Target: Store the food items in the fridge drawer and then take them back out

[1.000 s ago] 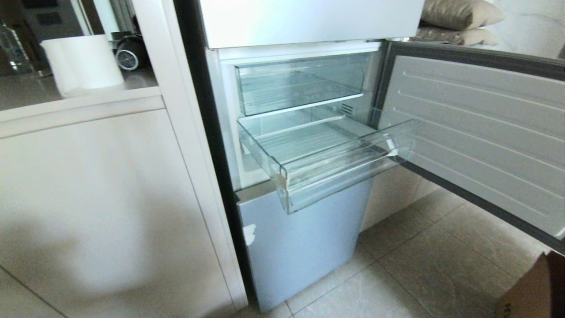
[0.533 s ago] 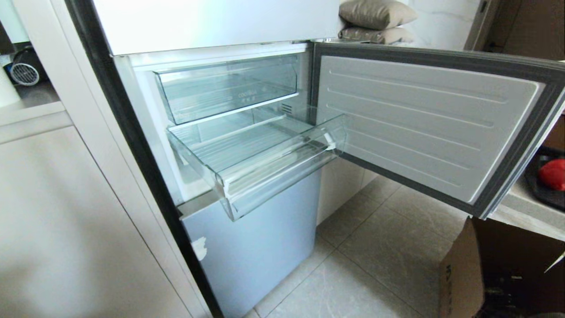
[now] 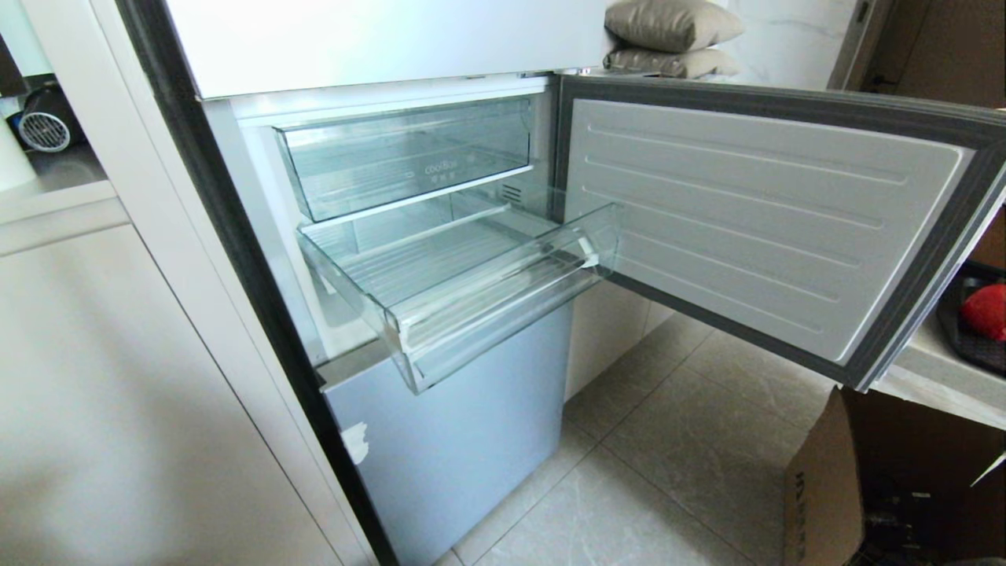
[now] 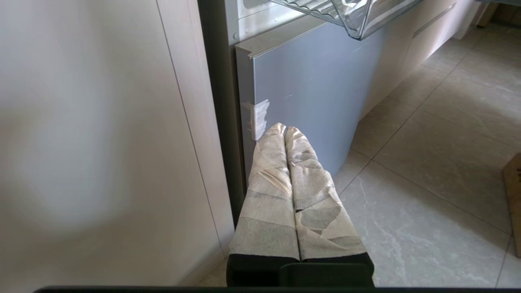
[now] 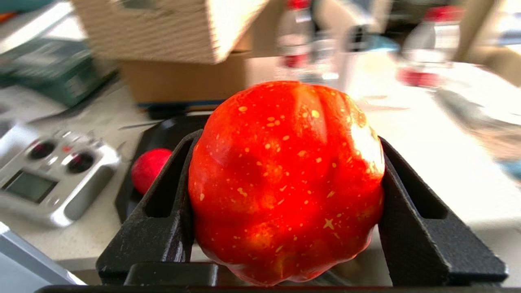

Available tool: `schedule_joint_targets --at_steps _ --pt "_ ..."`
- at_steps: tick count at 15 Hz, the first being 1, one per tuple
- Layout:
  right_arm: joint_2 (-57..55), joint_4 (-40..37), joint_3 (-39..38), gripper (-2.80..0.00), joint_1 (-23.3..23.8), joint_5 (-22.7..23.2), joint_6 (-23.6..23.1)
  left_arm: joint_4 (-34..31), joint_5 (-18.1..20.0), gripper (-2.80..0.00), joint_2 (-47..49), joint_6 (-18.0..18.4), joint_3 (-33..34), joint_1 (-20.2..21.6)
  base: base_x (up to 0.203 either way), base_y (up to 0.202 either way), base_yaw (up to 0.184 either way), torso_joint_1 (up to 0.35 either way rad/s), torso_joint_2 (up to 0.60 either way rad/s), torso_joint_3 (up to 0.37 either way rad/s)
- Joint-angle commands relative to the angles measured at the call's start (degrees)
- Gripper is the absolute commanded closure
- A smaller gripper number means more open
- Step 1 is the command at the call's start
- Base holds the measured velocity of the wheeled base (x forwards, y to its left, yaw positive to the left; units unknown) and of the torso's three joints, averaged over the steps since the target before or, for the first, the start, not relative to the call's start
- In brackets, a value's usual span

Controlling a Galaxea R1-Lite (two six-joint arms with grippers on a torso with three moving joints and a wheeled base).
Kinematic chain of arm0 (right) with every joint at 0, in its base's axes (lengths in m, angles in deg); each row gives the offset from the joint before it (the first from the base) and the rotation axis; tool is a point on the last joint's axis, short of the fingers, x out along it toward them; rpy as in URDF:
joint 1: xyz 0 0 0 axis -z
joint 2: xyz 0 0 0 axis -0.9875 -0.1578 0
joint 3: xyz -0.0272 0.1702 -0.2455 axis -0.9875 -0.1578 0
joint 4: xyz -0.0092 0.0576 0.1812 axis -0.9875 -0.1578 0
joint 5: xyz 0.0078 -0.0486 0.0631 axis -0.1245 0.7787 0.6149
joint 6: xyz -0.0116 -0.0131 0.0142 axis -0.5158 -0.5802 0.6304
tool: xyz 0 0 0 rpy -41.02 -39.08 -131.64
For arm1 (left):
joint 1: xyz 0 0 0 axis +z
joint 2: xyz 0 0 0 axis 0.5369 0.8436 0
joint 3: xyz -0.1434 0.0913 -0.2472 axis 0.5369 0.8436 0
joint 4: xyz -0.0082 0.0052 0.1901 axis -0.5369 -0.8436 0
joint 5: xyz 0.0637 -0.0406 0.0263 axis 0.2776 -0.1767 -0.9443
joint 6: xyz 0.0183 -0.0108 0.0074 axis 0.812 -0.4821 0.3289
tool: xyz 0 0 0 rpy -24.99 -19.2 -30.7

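Right wrist view shows the right gripper [image 5: 285, 195] with its two black fingers [image 5: 163, 203] clamped on a round, bumpy, orange-red ball of food [image 5: 285, 179], one finger pressed on each side of it. Beyond the held ball, a second small red ball [image 5: 148, 169] sits in a flat black tray [image 5: 134, 191] on a pale counter [image 5: 427, 162]. A grey remote control with two knobs [image 5: 49, 175] lies on the counter just beside the tray, and a brown cardboard box [image 5: 183, 77] stands behind the tray.

Head view shows the wide, shallow, clear plastic fridge drawer [image 3: 464, 299] pulled out of the open fridge, with no food in it. Right above it is another clear drawer with small letters on its front [image 3: 409, 161], pushed in. The grey fridge door [image 3: 754, 228] hangs open to the right of the fridge drawer. Far to the right of the fridge drawer, past the door's edge, the small red ball [image 3: 986, 310] shows in the tray [image 3: 955, 330].

Left wrist view shows the left gripper [image 4: 285, 130], its two fingers wrapped in pale tape and pressed together, holding nothing. It hangs below the fridge drawer, near the closed silver lower door [image 4: 317, 89] and above the tiled floor [image 4: 427, 183].
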Motion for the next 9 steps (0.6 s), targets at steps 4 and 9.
schedule_joint_targets --at_steps 4,9 --pt "-22.97 14.69 -3.44 0.00 1.98 8.81 0.04 0.01 -0.02 0.00 -0.01 -0.02 0.00 0.01 0.000 0.000 0.000 0.000 0.00 0.000" --pt "-38.16 25.54 -0.33 0.00 -2.38 11.60 0.02 0.01 -0.05 0.00 0.00 -0.03 0.00 0.01 0.000 0.000 0.000 0.000 0.00 0.000"
